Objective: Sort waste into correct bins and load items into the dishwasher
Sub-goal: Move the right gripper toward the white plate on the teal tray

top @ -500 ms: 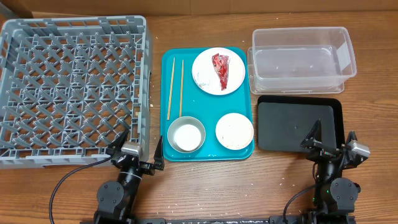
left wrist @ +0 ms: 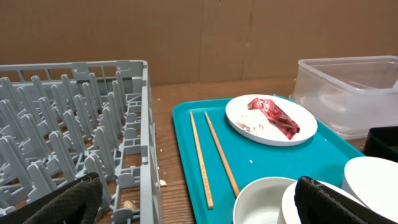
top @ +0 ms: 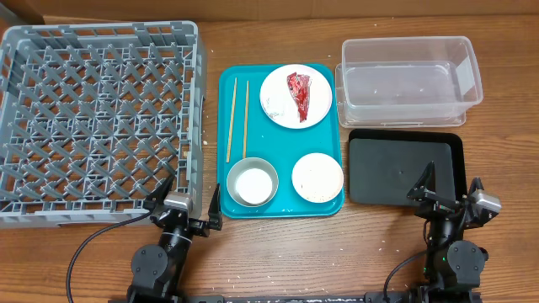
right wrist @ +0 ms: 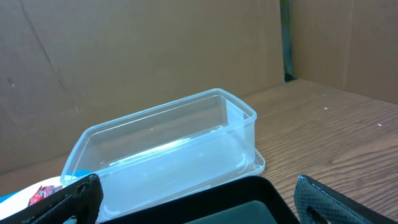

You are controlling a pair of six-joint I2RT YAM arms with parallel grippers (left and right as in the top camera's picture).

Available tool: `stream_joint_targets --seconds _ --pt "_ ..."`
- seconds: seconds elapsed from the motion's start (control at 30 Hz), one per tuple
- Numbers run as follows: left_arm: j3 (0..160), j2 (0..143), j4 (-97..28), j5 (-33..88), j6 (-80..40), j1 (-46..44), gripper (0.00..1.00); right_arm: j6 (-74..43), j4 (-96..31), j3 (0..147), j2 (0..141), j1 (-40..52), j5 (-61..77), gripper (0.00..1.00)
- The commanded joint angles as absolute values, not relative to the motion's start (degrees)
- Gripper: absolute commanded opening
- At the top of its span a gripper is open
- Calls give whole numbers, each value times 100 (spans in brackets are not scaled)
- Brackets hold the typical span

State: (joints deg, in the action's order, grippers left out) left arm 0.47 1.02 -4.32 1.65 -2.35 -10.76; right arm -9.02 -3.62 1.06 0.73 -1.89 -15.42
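L gripper (top: 194, 189): jaws gaping wide, holding nothing.
Just ahead of L jaws: bowl (top: 252, 183) sitting on teal tray (top: 286, 143), showing white inside.
Ahead-left: rack (top: 101, 118) w/ its near corner lying just beside L finger.
Ahead-right: small dish (top: 317, 177) resting next to bowl.
Farther ahead: chopsticks (top: 236, 118) lying side by side on teal tray; plate (top: 274, 101) sitting beyond to their right, carrying red wrapper (top: 299, 94).
R gripper (top: 453, 174): jaws spreading wide, gripping nothing.
Under R jaws: black tray (top: 396, 168), near-right part lying below the tips.
Beyond R jaws: clear tub (top: 410, 71) sitting just past black tray.
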Motion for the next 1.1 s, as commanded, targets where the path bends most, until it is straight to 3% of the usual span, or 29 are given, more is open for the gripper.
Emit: stream_joint_targets --seconds 0.0,0.47,0.7,0.9,1.07 --pt "32 71 -445 108 -167 -1041 100 -915 -320 45 16 -226 -1581 100" --pt "32 71 -443 172 -178 -1044 100 -917 -307 45 16 -226 -1417 100" --pt "32 71 -246 707 -1590 -1055 100 -917 -410 45 16 -226 572 100" --pt "259 73 220 1205 -1627 -1052 100 -1116 -204 193 16 -226 2025 100" --pt "1400 351 -475 1151 -1629 -1050 100 -1387 -864 1330 152 -226 2429 100"
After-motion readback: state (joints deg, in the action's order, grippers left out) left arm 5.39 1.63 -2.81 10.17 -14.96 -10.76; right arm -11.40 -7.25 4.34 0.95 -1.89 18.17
